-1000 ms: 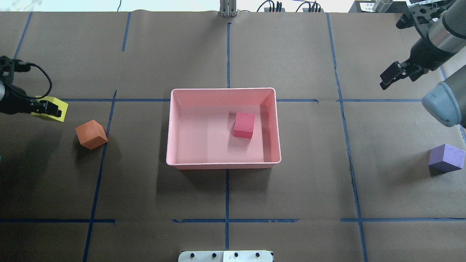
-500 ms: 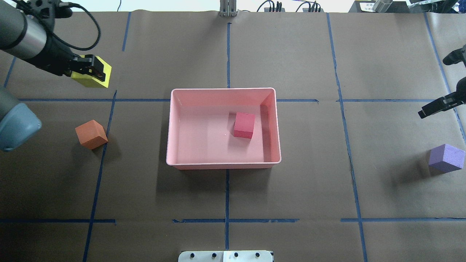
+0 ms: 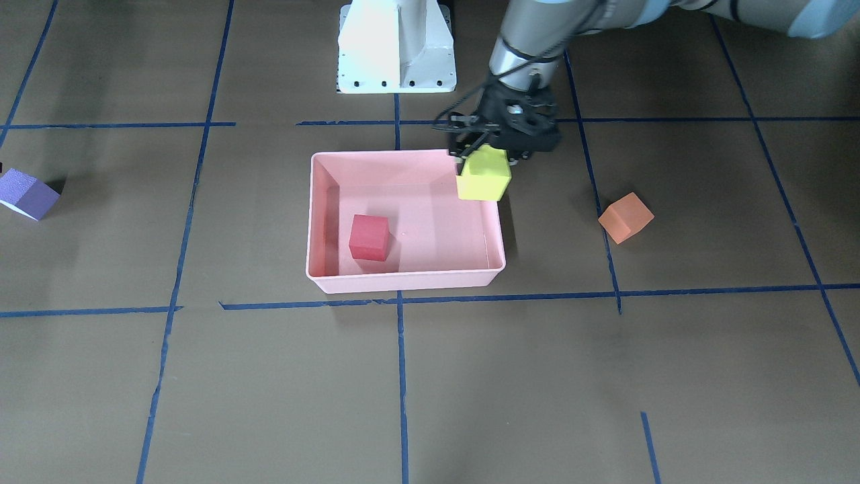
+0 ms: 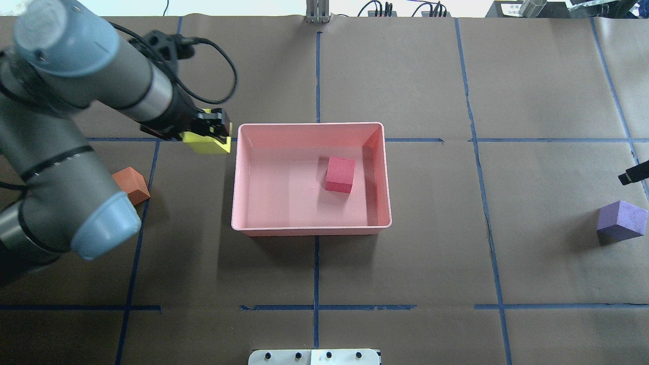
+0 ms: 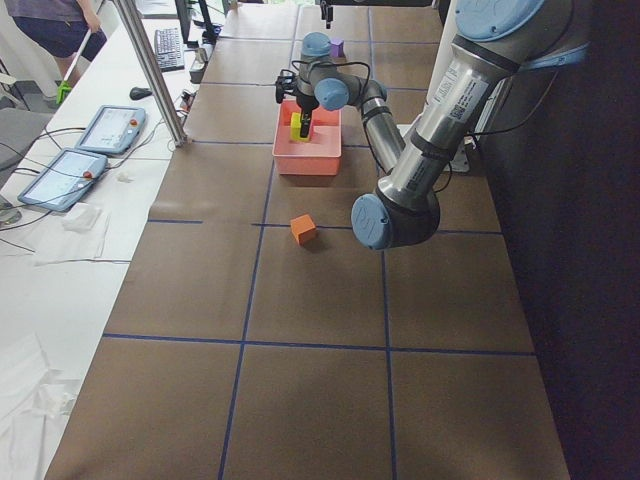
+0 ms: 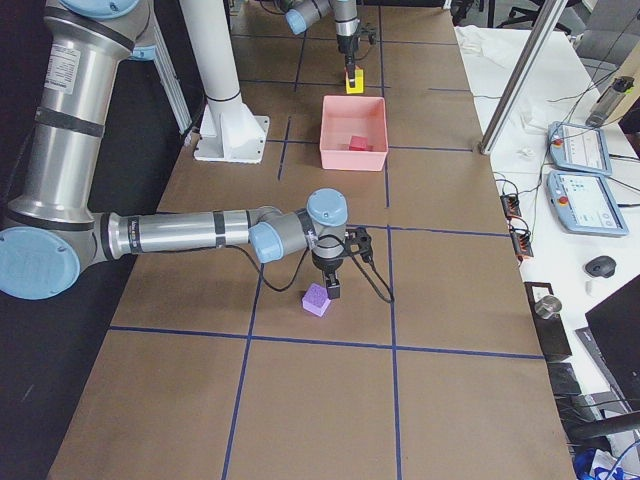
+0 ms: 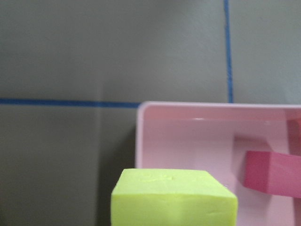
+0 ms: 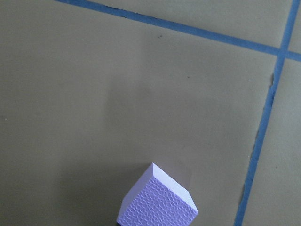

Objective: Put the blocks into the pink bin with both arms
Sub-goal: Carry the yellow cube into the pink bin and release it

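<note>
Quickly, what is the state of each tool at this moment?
Left tool: opening, letting go of the yellow block.
Right tool: open, empty; it is close over the purple block.

Both arms have moved.
The left gripper has carried the small yellow foam cube from the bench's left edge to just beside the shallow pink plastic bin's far-left corner. The right gripper has come down near the purple foam cube.
</note>
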Tool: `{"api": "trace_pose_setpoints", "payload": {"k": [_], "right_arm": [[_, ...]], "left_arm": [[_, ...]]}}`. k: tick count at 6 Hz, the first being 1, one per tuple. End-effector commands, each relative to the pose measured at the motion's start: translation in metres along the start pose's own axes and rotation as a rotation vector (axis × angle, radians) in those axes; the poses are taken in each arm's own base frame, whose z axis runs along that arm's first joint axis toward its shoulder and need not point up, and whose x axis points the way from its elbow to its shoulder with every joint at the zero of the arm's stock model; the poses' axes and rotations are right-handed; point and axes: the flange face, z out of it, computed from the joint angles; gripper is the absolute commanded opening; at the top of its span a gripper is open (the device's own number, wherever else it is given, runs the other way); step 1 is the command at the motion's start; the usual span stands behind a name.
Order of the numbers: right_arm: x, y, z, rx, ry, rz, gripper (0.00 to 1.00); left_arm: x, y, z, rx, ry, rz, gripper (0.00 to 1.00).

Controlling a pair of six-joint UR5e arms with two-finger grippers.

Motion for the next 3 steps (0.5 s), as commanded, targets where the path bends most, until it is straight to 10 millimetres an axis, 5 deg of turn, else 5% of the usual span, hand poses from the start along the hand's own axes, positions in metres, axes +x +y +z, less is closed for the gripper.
{"api": "trace_pose_setpoints", "payload": {"k": [1,3], "right_arm": [[0.0089,0.0143,0.0026,0.006,0.020,0.275,1.00],[-0.0005,0.0075,-0.0003,0.102,-0.006,0.499,1.00]], "left_arm": [[0.0278,0.0473,0.0247,0.105,-0.037,0.042,1.00],[0.0301,0.0494,0.0204,0.107,-0.026,0.043,1.00]]}}
